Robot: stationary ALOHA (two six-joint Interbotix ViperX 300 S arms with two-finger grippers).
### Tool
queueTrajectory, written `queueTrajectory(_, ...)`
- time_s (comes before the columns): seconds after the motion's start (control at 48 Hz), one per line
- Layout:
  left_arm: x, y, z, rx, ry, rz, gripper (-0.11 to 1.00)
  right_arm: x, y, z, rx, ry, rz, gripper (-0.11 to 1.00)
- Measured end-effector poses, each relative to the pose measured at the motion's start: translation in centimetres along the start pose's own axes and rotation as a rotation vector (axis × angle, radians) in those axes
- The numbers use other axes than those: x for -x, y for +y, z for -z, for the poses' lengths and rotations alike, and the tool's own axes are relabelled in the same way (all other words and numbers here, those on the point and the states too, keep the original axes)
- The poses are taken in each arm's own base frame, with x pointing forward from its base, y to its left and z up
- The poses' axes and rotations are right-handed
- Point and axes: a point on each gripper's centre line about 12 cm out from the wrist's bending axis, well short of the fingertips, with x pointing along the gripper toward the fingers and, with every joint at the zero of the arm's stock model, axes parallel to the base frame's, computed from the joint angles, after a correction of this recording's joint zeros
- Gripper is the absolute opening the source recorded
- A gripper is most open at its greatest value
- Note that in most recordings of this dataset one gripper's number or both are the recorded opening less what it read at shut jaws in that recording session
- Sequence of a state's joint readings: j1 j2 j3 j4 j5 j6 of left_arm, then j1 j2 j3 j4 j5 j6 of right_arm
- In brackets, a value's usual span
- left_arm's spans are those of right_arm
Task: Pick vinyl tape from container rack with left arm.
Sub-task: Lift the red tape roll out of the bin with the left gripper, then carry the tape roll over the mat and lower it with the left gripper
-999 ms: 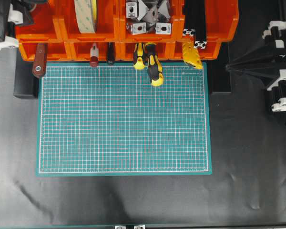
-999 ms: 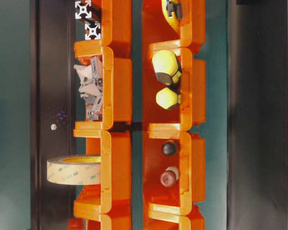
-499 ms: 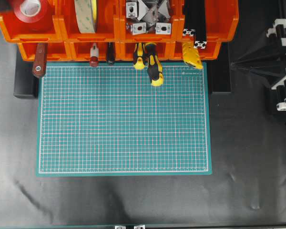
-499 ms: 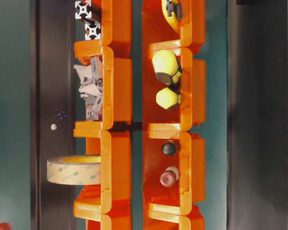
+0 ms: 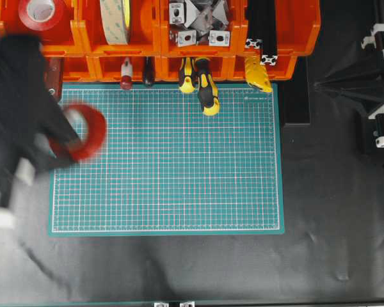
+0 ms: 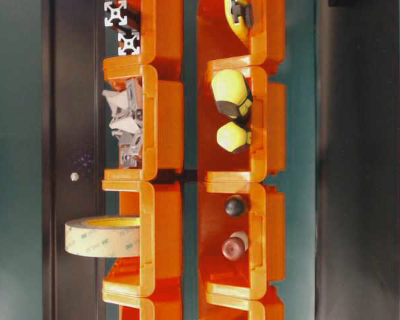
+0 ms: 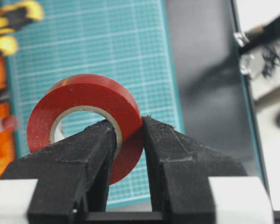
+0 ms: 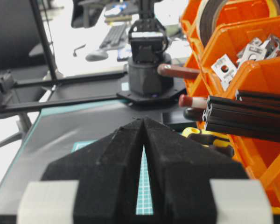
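Note:
My left gripper is shut on the red vinyl tape, with one finger through its white core and the other on the outer face. In the overhead view the left arm is a motion blur over the mat's left edge, and the gripper holds the tape above the mat. A second red roll lies in the top-left bin of the orange container rack. The rack also shows in the table-level view. My right gripper is shut and empty, and stays at the right of the rack.
A green cutting mat covers the middle of the table. The rack holds a cream-yellow tape roll, metal brackets, black extrusions and yellow-handled screwdrivers that stick out over the mat. A brown-handled tool also sticks out.
The left arm left the rack's top-left bin and swung fast towards the table's front over the mat's left side, carrying a red tape roll. The right arm shifted slightly.

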State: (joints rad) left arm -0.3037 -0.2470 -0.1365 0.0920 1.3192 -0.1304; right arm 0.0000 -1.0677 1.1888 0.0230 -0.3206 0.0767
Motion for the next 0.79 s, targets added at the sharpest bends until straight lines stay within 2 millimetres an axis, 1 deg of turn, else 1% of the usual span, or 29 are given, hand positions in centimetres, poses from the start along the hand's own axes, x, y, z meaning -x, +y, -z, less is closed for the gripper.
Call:
queueTrajectory(0.146,-5.9,-2.5,0.4,-0.061,0.052,0.028,0.18,0.2,0.0,-0.1,-0.002,0.008,0.000,0.00)
queueTrajectory(0.271,-9.9,-3.1,1.1,-0.087,0.098,0.029,0.18,0.4,0.0,-0.3,-0.002,0.014,0.000,0.00)
queueTrajectory(0.416,-14.9,-3.3,2.8,-0.110,0.184,0.020,0.18,0.6,0.1,-0.5,-0.002,0.014,0.000,0.00)
queueTrajectory(0.479,-16.8,-3.4,3.5,-0.128,0.201,0.020,0.18,0.7,0.1,-0.6,-0.002,0.014,0.000,0.00)
queueTrajectory(0.604,-21.3,-3.5,5.3,-0.140,0.227,0.021,0.18,0.8,0.1,-0.8,-0.002,0.011,-0.001,0.00)
queueTrajectory(0.791,-25.4,-2.0,6.9,-0.118,0.226,0.011,0.18,0.8,0.1,-0.9,-0.002,0.008,-0.001,0.00)
